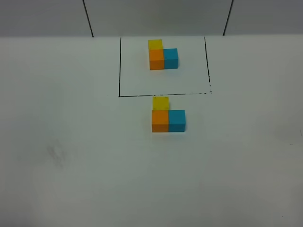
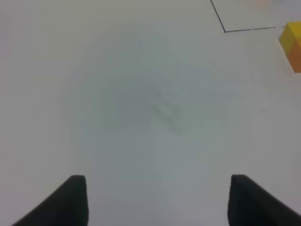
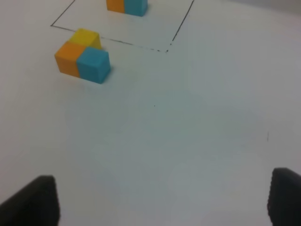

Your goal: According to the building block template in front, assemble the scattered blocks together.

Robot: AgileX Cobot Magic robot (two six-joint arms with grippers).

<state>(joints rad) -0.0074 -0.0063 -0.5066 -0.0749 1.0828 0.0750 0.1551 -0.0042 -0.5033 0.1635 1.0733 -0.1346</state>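
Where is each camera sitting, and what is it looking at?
High camera: up above, looking down at the table, both block clusters; no arm shows.
Left wrist camera: on the left arm, facing bare table; both fingertips show, apart.
Right wrist camera: on the right arm, facing the blocks; fingertips wide apart.
All three share the unframed yellow block.

Neither arm shows in the high view. In the left wrist view only the dark tips of the left gripper [image 2: 157,200] enter the picture, and the blocks [image 2: 292,46] are cut by the edge, showing just part of a yellow and an orange cube, blurred. In the right wrist view the right gripper [image 3: 164,200] is likewise only two dark tips, and the template [image 3: 127,6] is cropped, its yellow cube out of sight.
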